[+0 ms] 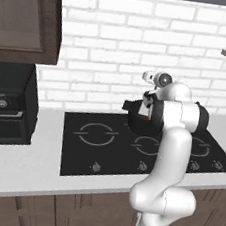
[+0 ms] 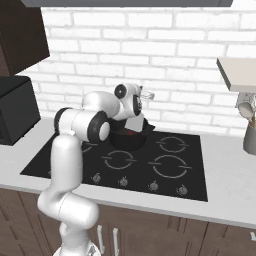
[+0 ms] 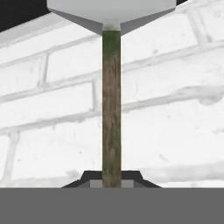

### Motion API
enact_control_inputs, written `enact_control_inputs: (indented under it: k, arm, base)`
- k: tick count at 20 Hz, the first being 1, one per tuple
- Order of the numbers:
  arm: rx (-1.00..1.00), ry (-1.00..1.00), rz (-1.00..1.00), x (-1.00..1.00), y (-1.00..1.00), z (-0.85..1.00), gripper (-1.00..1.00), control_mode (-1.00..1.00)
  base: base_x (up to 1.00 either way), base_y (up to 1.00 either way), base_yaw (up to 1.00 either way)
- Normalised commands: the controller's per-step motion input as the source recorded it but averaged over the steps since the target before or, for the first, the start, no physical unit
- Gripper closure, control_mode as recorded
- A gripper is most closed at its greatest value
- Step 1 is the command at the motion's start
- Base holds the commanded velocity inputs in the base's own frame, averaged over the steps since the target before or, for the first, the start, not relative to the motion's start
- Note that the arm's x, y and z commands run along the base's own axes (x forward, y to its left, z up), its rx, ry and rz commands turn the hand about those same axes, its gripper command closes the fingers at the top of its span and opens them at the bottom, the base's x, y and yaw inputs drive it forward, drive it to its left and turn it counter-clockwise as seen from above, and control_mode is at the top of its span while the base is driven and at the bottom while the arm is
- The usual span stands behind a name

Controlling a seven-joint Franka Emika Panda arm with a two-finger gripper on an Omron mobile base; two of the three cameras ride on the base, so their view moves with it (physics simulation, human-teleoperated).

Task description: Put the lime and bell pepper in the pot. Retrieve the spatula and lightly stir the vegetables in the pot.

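Observation:
My gripper [image 1: 148,99] [image 2: 137,105] hovers just above the black pot [image 1: 134,119] [image 2: 124,141], which stands on the rear burner of the cooktop. It is shut on the thin handle of the spatula [image 3: 111,109]. The handle runs down from my fingertips to a flat pale grey head [image 3: 109,11], seen as a pale shape [image 1: 148,77] [image 2: 146,93] in front of the brick wall. A small red patch, the bell pepper [image 1: 147,118] [image 2: 131,133], shows inside the pot. My arm covers much of the pot. The lime is hidden.
The black cooktop [image 1: 95,148] [image 2: 165,175] has knobs along its front edge. A black microwave [image 1: 5,106] sits at the left under a dark cabinet. At the right are a grey holder with round spoons [image 2: 249,132], a wall outlet and a shelf [image 2: 237,72].

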Motion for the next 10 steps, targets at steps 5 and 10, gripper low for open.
enact_control_inputs:
  k: [5, 10]
  arm:
    - [-0.01, 0.00, 0.01, 0.20, 0.29, -0.03, 1.00, -1.00]
    - [-0.03, -0.02, 0.00, 0.21, 0.26, -0.20, 1.00, -1.00]
  base:
    - [0.00, 0.00, 0.00]
    - [0.00, 0.00, 0.00]
